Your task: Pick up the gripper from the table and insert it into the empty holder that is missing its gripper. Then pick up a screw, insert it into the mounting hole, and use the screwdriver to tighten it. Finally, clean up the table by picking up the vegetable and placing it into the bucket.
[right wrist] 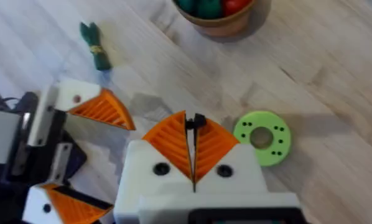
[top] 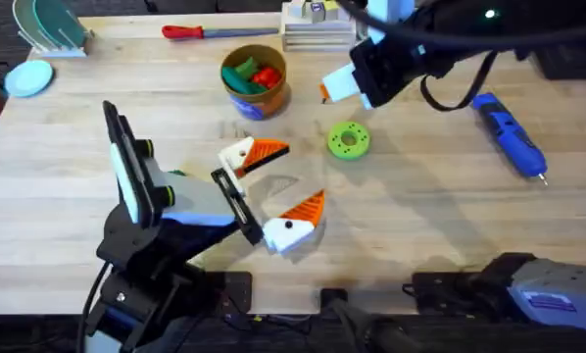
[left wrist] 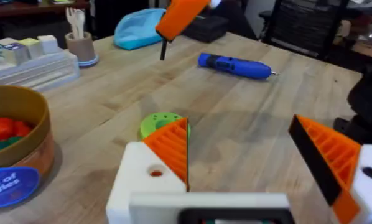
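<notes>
Orange gripper pads sit on both white holders of the left gripper, its fingers spread wide just above the table. Right gripper is pinched on a small black screw beside the green ring, near the bucket

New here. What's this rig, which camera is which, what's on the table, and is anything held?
Two robot arms work at a wooden table. One picture looks down from overhead; the other two come from a camera on each wrist. The left gripper is open and empty. The right gripper is shut on a small dark piece, probably a screw. On the table lie a blue screwdriver, a green ring, a bucket of toy food, a green vegetable and a red screwdriver.
</notes>
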`<action>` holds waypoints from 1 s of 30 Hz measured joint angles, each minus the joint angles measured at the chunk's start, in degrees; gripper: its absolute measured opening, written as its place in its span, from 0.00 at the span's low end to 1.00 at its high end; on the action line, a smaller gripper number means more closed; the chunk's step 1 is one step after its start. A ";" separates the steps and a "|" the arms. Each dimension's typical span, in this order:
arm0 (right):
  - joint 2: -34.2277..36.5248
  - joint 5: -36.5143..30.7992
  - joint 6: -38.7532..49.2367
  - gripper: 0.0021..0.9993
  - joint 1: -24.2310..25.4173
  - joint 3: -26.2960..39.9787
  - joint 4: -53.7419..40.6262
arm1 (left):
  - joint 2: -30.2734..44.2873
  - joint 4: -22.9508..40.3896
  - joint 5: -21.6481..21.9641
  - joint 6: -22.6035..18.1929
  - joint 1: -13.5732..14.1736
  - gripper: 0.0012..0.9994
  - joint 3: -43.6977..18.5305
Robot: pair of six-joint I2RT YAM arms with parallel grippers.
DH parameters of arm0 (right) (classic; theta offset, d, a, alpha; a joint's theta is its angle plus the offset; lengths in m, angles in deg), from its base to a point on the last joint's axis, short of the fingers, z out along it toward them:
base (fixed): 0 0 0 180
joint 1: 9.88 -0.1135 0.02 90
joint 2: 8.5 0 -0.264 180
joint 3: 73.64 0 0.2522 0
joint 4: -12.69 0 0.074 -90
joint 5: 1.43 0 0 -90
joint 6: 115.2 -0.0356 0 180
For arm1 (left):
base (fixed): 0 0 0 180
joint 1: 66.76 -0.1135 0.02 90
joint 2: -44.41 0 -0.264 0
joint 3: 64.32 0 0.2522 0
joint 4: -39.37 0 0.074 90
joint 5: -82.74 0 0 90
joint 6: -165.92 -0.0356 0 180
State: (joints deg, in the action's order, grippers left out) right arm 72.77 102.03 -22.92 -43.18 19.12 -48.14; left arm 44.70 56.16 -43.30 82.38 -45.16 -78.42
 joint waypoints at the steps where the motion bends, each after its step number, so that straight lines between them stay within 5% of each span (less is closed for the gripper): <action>1: -0.28 1.46 -0.77 0.00 -0.40 0.16 0.01 | 0.02 0.00 -0.63 0.00 0.00 0.99 0.00; 17: -1.40 7.63 -5.13 0.00 -14.94 0.57 3.37 | 0.00 0.42 -8.80 0.00 0.00 0.99 0.00; 30: 1.80 5.89 -7.07 0.00 -18.28 0.77 3.45 | 0.02 0.61 -9.45 0.02 0.00 0.99 0.00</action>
State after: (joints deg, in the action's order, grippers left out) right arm 74.58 107.92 -29.99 -61.45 19.88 -44.69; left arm 44.72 56.77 -52.76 82.40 -45.16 -78.42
